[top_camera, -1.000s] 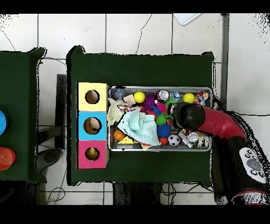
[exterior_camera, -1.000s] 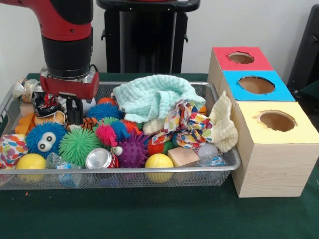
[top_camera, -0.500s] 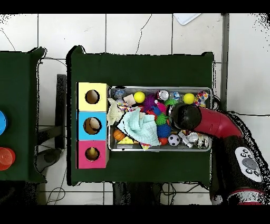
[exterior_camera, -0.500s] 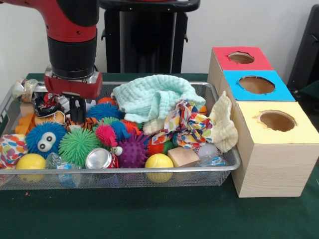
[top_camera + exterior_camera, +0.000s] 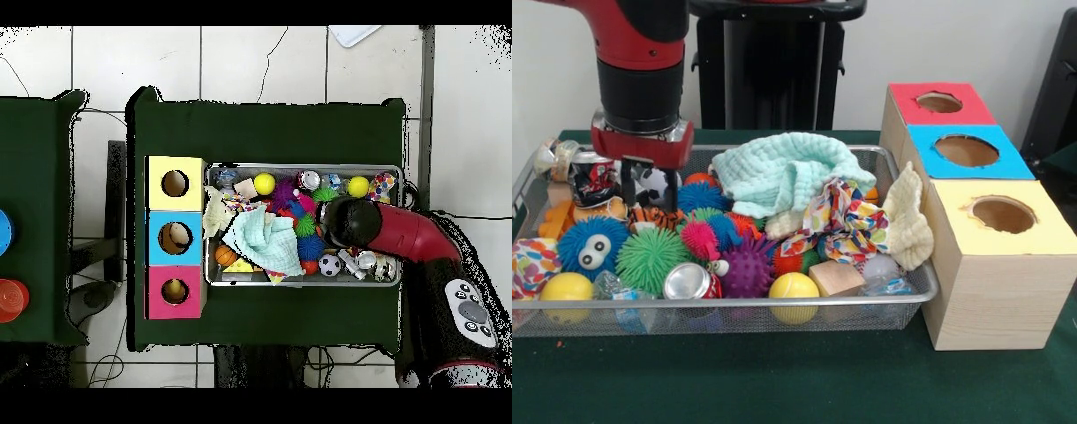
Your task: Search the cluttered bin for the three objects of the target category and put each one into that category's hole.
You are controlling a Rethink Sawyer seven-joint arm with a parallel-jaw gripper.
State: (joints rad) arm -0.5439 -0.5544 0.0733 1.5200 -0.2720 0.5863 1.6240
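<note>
- The red and black arm (image 5: 640, 53) drops into the left end of the wire bin (image 5: 900, 305) in the front view, and the end effector (image 5: 650, 187) hangs just above the toys.
- Its two dark fingers (image 5: 628, 181) stand spread, with a black-and-white soccer ball (image 5: 651, 183) behind them.
- Right below sits a tiger-striped soft toy (image 5: 653, 216), with a crumpled printed can (image 5: 594, 179) just left of the fingers.
- Toward the front of the bin: a blue fuzzy ball with googly eyes (image 5: 591, 247), a green spiky ball (image 5: 651, 258), a silver can lying on its side (image 5: 689, 283), a purple spiky ball (image 5: 749, 269), two yellow balls (image 5: 794, 290) against the front wall, and a wooden block (image 5: 835, 278).
- A mint cloth (image 5: 786, 172) is heaped at the back, a patterned fabric piece (image 5: 839, 221) lies beside it, and a cream cloth (image 5: 907, 221) drapes over the right rim.
- Three boxes stand in a row on the green desk (image 5: 777, 380), touching the bin's right side: the yellow box (image 5: 1002, 265) nearest the camera, the blue box (image 5: 964, 152) behind it, the red box (image 5: 939, 103) at the back, each with a round hole in its top.
- From overhead, the arm covers the part of the bin away from the boxes, and something pale shows inside the blue and red holes.
</note>
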